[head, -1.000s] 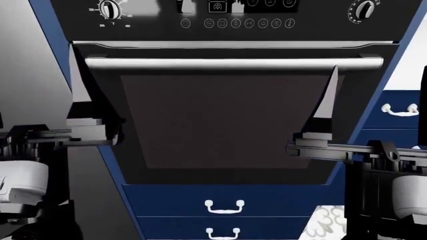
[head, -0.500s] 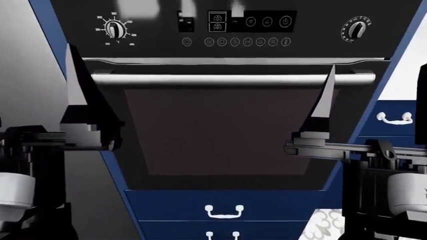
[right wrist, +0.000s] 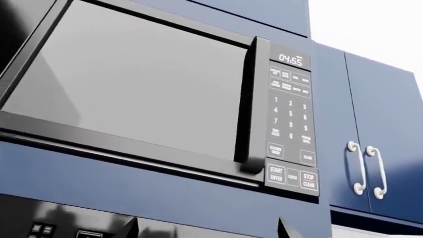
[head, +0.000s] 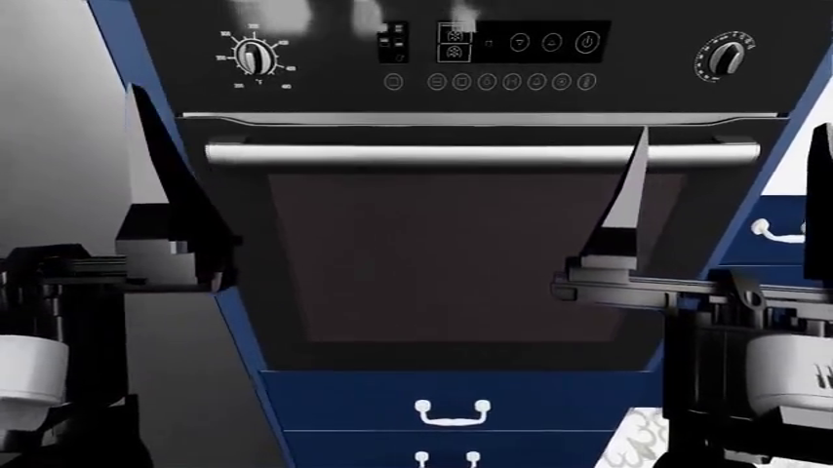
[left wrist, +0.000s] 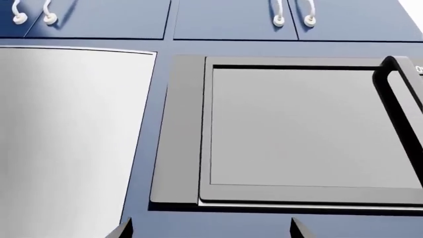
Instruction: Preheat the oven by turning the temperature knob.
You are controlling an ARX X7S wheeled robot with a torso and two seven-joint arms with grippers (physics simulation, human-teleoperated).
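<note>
Where blue cabinets [head: 547, 409] surround, black oven [head: 456, 253], microwave [right wrist: 152, 89] above

We see the oven [head: 456, 263] with a dark, glossy glass door and a brushed silver metal handle [head: 482, 154]. Its temperature knob [head: 256, 58] looks like shiny silver metal with dark parts. The blue drawer fronts [head: 450, 409] appear matt, their white pulls [head: 452, 412] shiny.

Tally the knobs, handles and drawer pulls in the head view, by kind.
Silver-and-black knobs: 2, the temperature knob and the dashed-dial knob
Silver bar handle: 1
White drawer pulls: 3, one partly cut off at the bottom edge
Total: 6
</note>
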